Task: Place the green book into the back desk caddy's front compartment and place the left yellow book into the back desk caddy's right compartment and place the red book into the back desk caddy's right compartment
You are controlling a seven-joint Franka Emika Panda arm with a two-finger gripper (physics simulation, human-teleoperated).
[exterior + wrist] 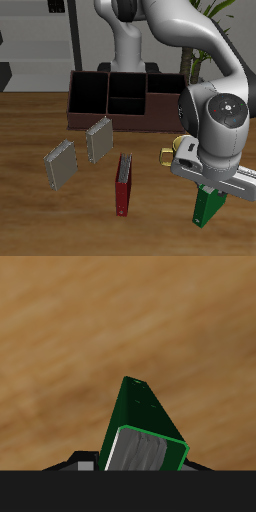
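We counted four books in the exterior view: one green book [208, 206], one red book [124, 184] and two grey-tan books [60, 164] [99, 140]. The gripper [208, 186] pinched the green book at its upper end, and the book stood upright on the wooden table [30, 215], near the front edge and well apart from the caddy. In the wrist view we saw the same green book [140, 421] with its pale page edges facing the camera (the finger pads themselves were mostly hidden). The red book stood upright on the table, nearer the front edge than the grey-tan pair. One back desk caddy [120, 100] stood farther back; its front compartment [127, 100] and right compartment [88, 94] held no book.
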